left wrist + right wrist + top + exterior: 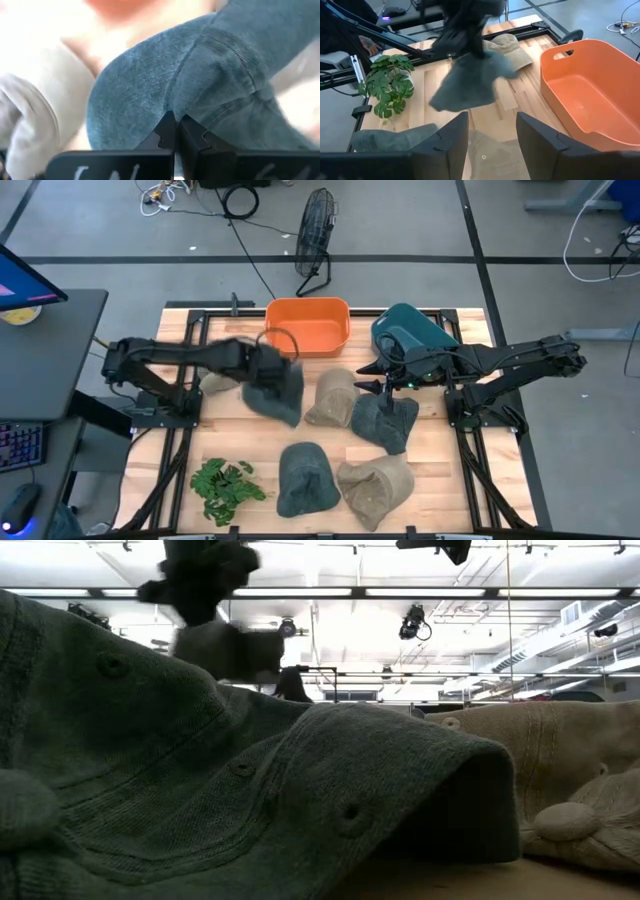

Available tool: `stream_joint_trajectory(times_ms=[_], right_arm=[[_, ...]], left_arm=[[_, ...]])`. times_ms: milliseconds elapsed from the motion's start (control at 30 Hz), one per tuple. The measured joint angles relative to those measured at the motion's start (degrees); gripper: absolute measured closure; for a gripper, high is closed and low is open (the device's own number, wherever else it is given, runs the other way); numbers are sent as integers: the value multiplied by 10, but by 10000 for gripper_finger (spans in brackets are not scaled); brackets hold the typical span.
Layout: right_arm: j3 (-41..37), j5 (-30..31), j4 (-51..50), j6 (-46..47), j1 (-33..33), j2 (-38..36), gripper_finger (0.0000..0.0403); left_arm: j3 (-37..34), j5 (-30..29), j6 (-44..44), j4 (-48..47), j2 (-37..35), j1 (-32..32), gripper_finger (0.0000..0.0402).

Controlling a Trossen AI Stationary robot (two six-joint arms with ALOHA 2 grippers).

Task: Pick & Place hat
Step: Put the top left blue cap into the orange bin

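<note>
The wooden table [440,480] carries everything here, and the biggest thing on it is the orange bin [308,326] at its far edge, flanked on its right by a teal bin [412,330]. Caps lie scattered over the boards: a tan hat [331,397] in the middle, a dark hat [385,421] just right of it, a second dark one [306,478] nearer the front edge and another tan one [375,487] touching its right side. A leafy green plant [226,484] sits at the front left.

The left arm reaches in across the table, and its left gripper [266,366] hangs just in front of the bin with the blue-grey hat [279,395] dangling below it, lifted clear of the boards. In the left wrist view the two jaws stand pressed together with a fold of the hat's denim [210,85] pinched between their tips, the rest of the cloth draping away from them. From the right wrist view the same hat [467,80] hangs limp in the air above the bare wood, beside the bin.

The right gripper [389,383] waits over the dark hat right of centre, its jaws apart and holding nothing
</note>
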Motion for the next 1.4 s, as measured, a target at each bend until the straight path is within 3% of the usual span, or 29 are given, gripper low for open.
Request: stream_joint_trajectory(times_ms=[233,700,1400], right_arm=[[0,0,-1,0,0,0,231],[0,0,-20,0,0,0,231],[0,0,-27,-2,0,0,231]], left_arm=[[61,-39,83,48,0,99,395],[63,-20,284,281,39,271,395],[63,4,264,273,205,304,389]])
